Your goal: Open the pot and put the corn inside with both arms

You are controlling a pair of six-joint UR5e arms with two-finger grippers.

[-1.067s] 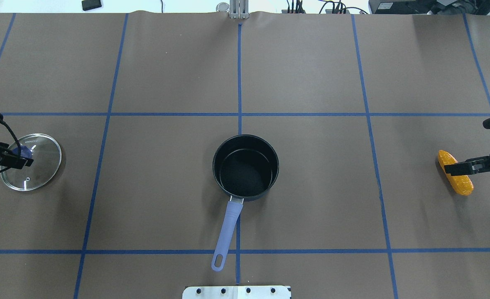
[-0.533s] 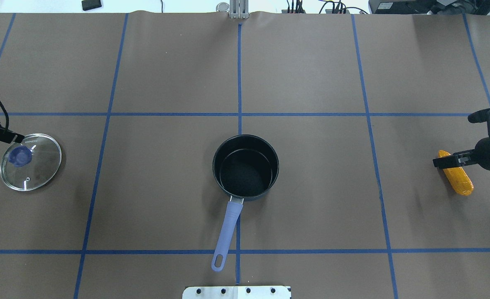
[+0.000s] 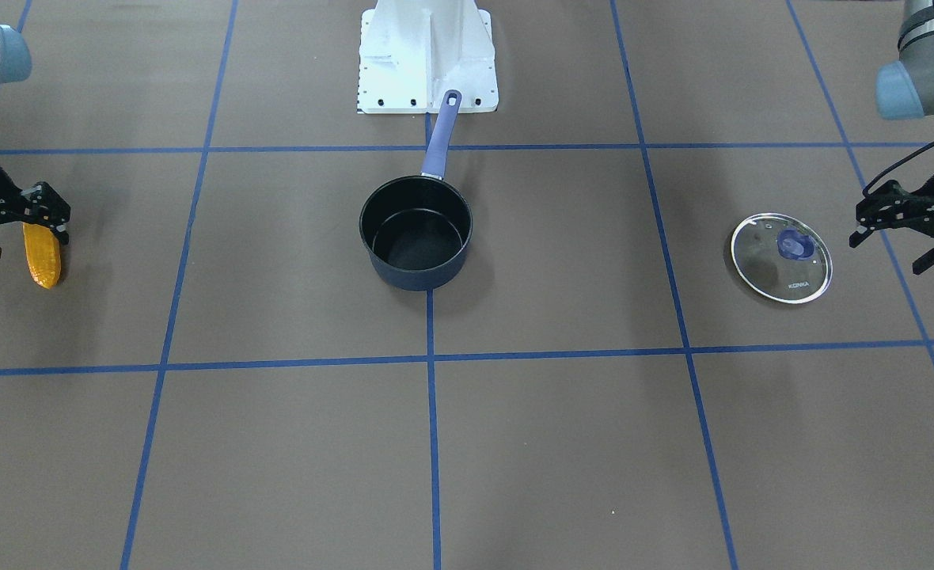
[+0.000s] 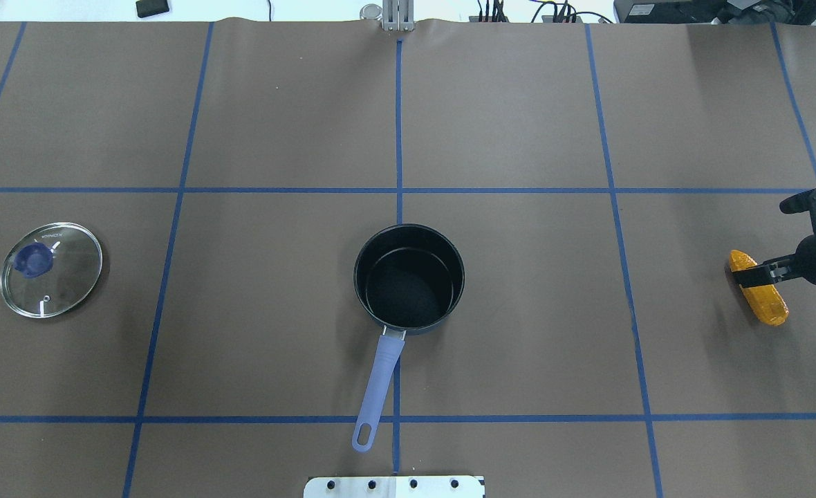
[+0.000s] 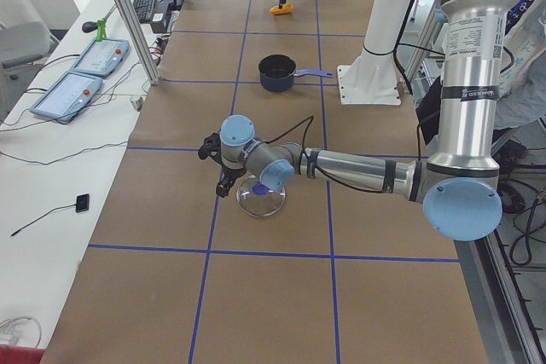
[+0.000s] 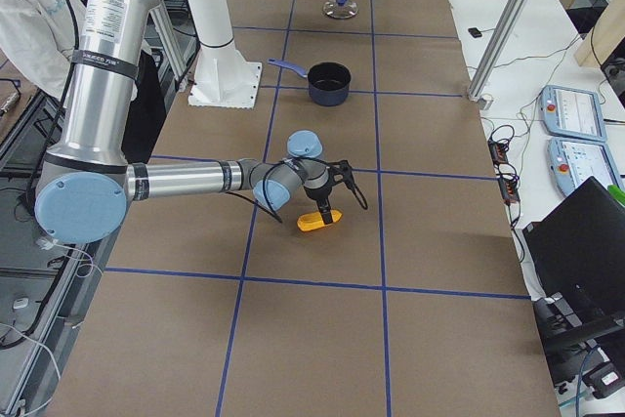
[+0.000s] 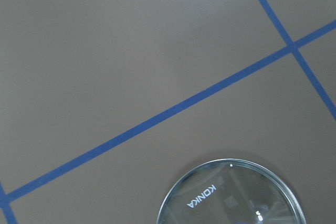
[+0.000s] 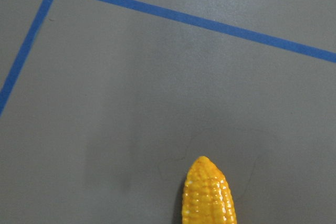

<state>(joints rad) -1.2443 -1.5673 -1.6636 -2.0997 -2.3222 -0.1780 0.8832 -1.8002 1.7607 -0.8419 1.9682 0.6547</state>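
The black pot [image 4: 408,227] stands open and empty at the table's middle, its blue handle [image 4: 380,380] pointing toward my base. Its glass lid [image 4: 52,270] with a blue knob lies flat at the far left, also in the left wrist view [image 7: 231,198]. My left gripper [image 3: 886,253] is open and empty beside the lid, apart from it. The orange-yellow corn [image 4: 767,304] lies on the table at the far right, its tip in the right wrist view [image 8: 207,192]. My right gripper [image 3: 30,241] is open just over the corn, jaws on either side of it.
The white base block [image 3: 427,55] sits at the robot's edge, just behind the pot handle. Blue tape lines divide the brown table cover into squares. Control panels and cables lie on a side bench [image 5: 81,66] beyond the far edge.
My left gripper has left the lid's knob and pulled away to the overhead view's left edge; the lid stays put. My right gripper shifted slightly over the corn, which has not moved.
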